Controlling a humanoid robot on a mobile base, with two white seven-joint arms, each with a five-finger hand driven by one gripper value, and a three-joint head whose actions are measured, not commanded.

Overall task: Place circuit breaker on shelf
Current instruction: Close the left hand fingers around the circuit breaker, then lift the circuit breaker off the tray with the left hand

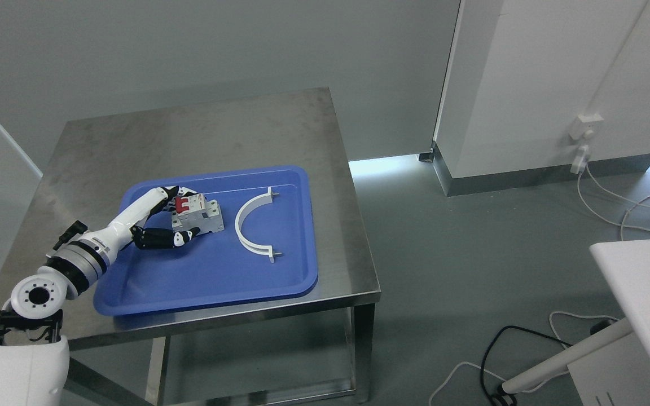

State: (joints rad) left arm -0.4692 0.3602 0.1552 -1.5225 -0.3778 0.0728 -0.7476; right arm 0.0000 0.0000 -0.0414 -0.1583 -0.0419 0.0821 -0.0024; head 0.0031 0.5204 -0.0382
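While grey floor (471, 237) and pale wall (189, 51) fill most of the head view, the largest piece of furniture is a stainless steel table (201, 135), seen from above and slightly tilted in the picture, with a lower shelf (257, 361) showing between its legs. Off to the right, a white wall panel (528, 84) carries a socket (584, 125) with a plug in it, and white cables (624, 208) trail from there across the floor. At the lower right, a white surface (646, 282) enters from the picture's edge, with black and white cords (494, 349) looped on the floor below it.

On the near half of the table sits a blue tray (201, 282), its front edge close to the table's front edge. Inside the tray, towards the right, lies a white half-ring bracket (243, 228), its open side facing right and a small pin at each end.

From the lower left comes the left arm (77, 254), white with a silver and black wrist, reaching over the tray's left rim. The left hand (161, 223) is closed around the circuit breaker (201, 217): dark fingers (181, 193) curl over its far side and the thumb (181, 238) presses against its near side. That breaker is a grey block with red switches on top, and it rests in the upper left part of the tray, just beside the bracket without touching it.
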